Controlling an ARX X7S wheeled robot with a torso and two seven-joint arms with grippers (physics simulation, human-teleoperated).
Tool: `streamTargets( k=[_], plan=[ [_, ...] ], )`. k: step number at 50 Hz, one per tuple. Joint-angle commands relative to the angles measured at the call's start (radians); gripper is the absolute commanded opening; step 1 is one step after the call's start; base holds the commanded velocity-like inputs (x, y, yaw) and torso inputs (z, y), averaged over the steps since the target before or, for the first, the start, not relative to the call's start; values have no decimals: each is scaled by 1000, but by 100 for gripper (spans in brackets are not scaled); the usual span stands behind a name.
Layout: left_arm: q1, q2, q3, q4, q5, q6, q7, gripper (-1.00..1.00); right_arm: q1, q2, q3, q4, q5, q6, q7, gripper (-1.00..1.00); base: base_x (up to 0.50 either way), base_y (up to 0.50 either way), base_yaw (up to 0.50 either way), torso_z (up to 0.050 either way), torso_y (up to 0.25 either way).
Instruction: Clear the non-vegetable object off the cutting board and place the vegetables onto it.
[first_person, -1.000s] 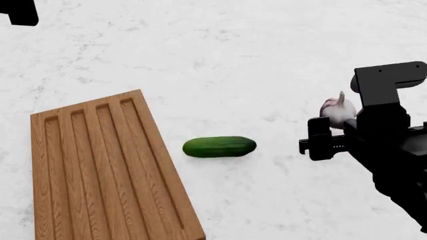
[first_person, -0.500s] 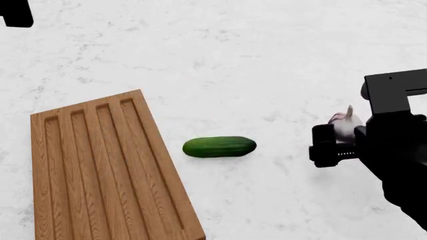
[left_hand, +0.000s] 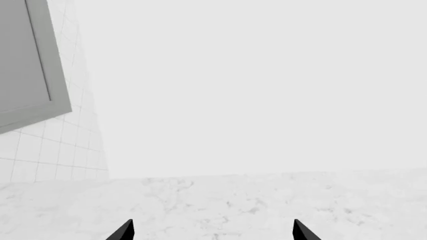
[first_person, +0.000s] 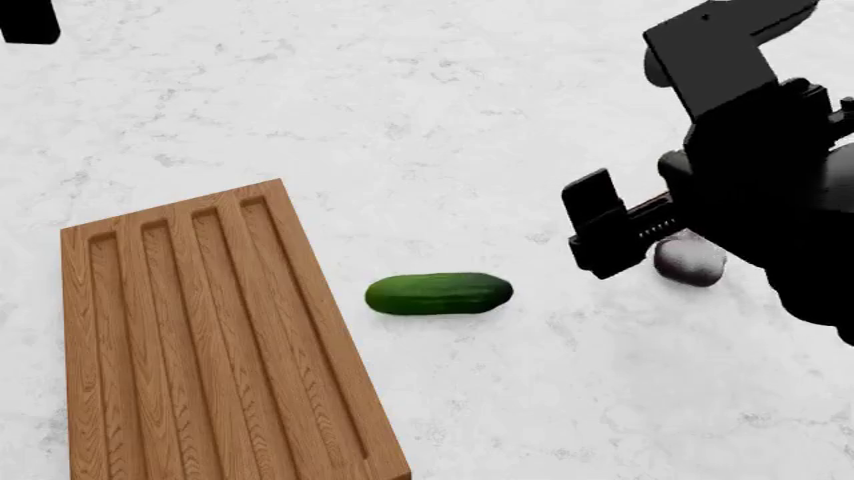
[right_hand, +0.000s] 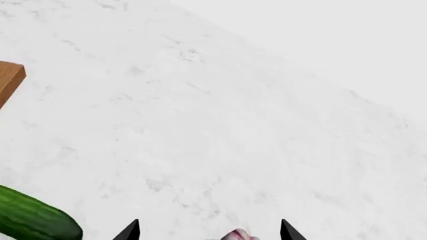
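The wooden cutting board (first_person: 200, 340) lies at the left with nothing on it; its corner shows in the right wrist view (right_hand: 9, 80). The dark green cucumber (first_person: 439, 293) lies on the counter just right of the board, and also shows in the right wrist view (right_hand: 33, 220). The grey-white bulb (first_person: 690, 260) lies on the counter further right. My right gripper (first_person: 607, 240) is open and empty, raised just above and left of the bulb, whose pinkish top (right_hand: 237, 235) shows between the fingertips (right_hand: 131, 231). My left gripper (left_hand: 212, 232) is open and empty at the far left (first_person: 27, 22). The radish is out of view.
White marble counter (first_person: 400, 120) all around. In the left wrist view a tiled wall (left_hand: 53, 155) and a grey cabinet panel (left_hand: 27, 65) stand beyond the counter's far edge.
My right gripper carried the bulb a little right and down, let it go onto the counter, and has lifted up and away from it. The board and cucumber have not moved.
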Motion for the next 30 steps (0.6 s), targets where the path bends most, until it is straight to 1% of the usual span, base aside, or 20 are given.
streamTargets(
  k=[1,2,5,7,10,13,14,15,18,19,20,24,26,30],
  plan=[
    [28,18,-27,43,-3,-5,35,100,156,-109,-80,-70,-140,163,-211,100,0,0,0,0,0],
    [29,18,-26,44,-3,-5,35,100,174,-129,-108,-56,-171,171,-261,100,0,0,0,0,0],
    [31,16,-27,48,-5,-8,35,100,207,-183,-156,10,-235,188,-321,100,0,0,0,0,0],
    [27,13,-26,49,-6,-12,35,100,241,-223,-188,54,-280,182,-395,100,0,0,0,0,0],
    [27,12,-28,53,-8,-16,32,100,283,-285,-213,158,-323,165,-500,100,0,0,0,0,0],
    [32,10,-33,62,-11,-22,29,100,308,-319,-231,218,-350,138,-592,100,0,0,0,0,0],
    [34,7,-35,69,-13,-27,28,100,318,-347,-249,267,-377,115,-647,100,0,0,0,0,0],
    [33,6,-35,71,-14,-29,27,100,320,-355,-254,283,-387,103,-665,100,0,0,0,0,0],
    [39,3,-40,84,-17,-36,23,100,321,-455,-274,475,-441,22,-787,100,0,0,0,0,0],
    [39,3,-40,85,-17,-36,23,100,321,-458,-275,483,-443,18,-791,100,0,0,0,0,0],
    [43,1,-44,88,-18,-35,22,100,320,-485,-281,534,-477,-63,-840,100,0,0,0,0,0],
    [31,-3,-42,73,-14,-31,22,100,286,-604,-275,772,-501,-156,-952,100,0,0,0,0,0],
    [31,-7,-44,72,-14,-29,22,100,270,-616,-290,771,-506,-162,-1005,100,0,0,0,0,0],
    [37,-8,-47,69,-13,-25,20,100,253,-636,-308,792,-522,-185,-1055,100,0,0,0,0,0]
  ],
)
